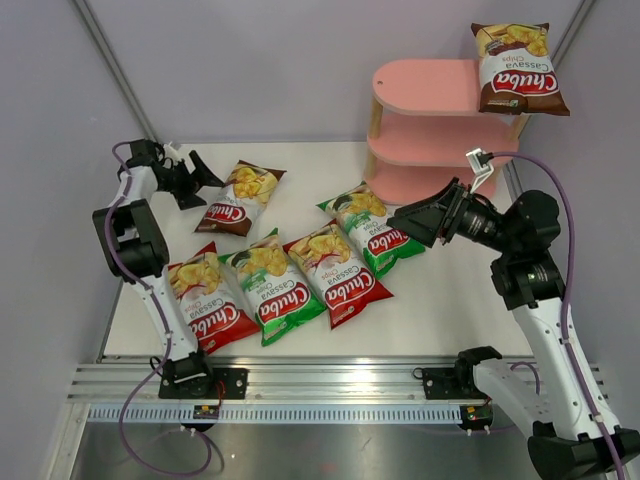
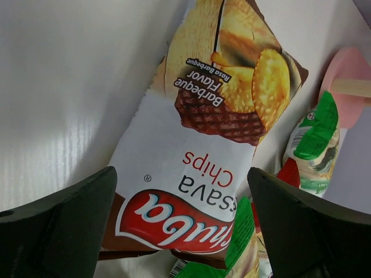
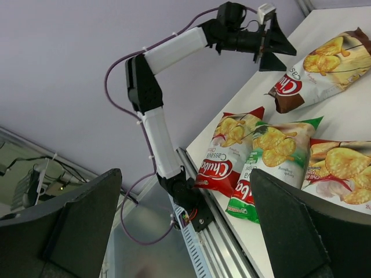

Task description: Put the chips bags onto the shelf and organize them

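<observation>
Left wrist: left claw (image 2: 181, 174) wide, empty

The light is bright, even and diffuse — shadows lie soft and thin. Beside my left gripper (image 2: 181, 174) the counter (image 2: 64, 87) carries a pale streaky sheen, and the glossy brown bag (image 2: 191, 145) beneath the gripper glints only faintly. My own fingers (image 2: 58, 231) sit dark and soft-edged at the bottom corners — the print between them stays sharp.
</observation>
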You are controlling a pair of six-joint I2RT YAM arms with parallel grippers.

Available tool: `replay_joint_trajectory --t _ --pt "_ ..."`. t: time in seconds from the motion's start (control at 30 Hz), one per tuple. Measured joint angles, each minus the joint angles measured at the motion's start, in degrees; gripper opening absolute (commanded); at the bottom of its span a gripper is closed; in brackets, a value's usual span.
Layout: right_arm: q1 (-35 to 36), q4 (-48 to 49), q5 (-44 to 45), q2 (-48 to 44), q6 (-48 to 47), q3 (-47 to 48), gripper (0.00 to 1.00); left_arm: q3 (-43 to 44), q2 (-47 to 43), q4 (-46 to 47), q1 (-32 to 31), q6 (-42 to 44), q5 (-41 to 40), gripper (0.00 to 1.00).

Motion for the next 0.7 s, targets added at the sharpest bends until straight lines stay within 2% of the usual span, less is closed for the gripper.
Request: replay_joint_trajectory --t 0.17,0.4,0.53,0.63,0.7 --pt "1.5 0.5 -2.4 -0.5 -0.9 -0.5 0.99 0.0 3.8 0.0 -1.4 1.2 4.7 0.99" --pt "2.6 3.4 -3.7 -1.2 -0.9 -2.1 0.99 -0.3 5.9 -0.8 -4.0 2.4 1.9 0.99" --pt "2.8 5.4 -3.9 -1.2 -0.4 -3.1 1.0 -3.1 5.2 3.0 -5.8 1.1 2.2 0.98" --pt "2.8 6.4 -3.9 -1.0 0.0 -3.6 0.99 -9.6 2.2 9.4 -6.6 -2.3 2.6 0.91" --pt "2.9 6.7 -3.9 -0.9 0.2 -3.6 0.99 -13.4 0.5 13.9 -6.6 -4.9 2.6 0.8"
